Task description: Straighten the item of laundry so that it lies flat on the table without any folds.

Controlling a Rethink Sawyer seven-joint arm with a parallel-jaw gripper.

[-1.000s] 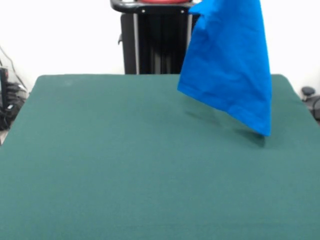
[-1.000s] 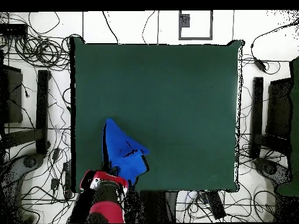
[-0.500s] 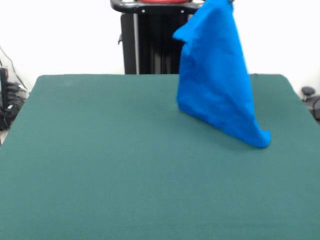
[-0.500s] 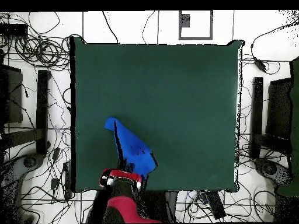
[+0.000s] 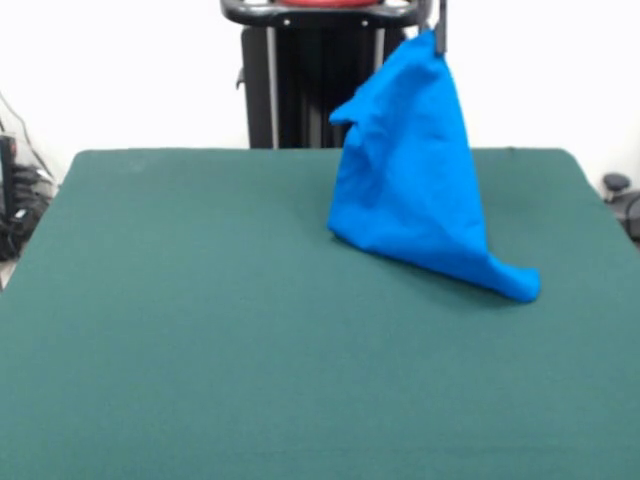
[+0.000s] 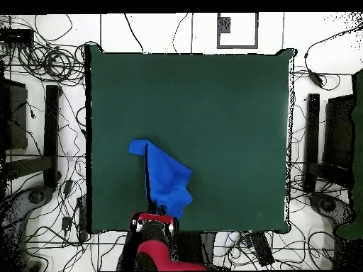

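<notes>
The blue shirt (image 5: 415, 190) hangs like a tent from the pincer (image 5: 437, 32), which is clamped on its top. Its bottom rests on the green worktop (image 5: 200, 330), well in from the edge nearest the robot. To do this well, the arm should probably pull sideways while going down, so the cloth spreads out and does not pile up. No words show on the shirt.
</notes>
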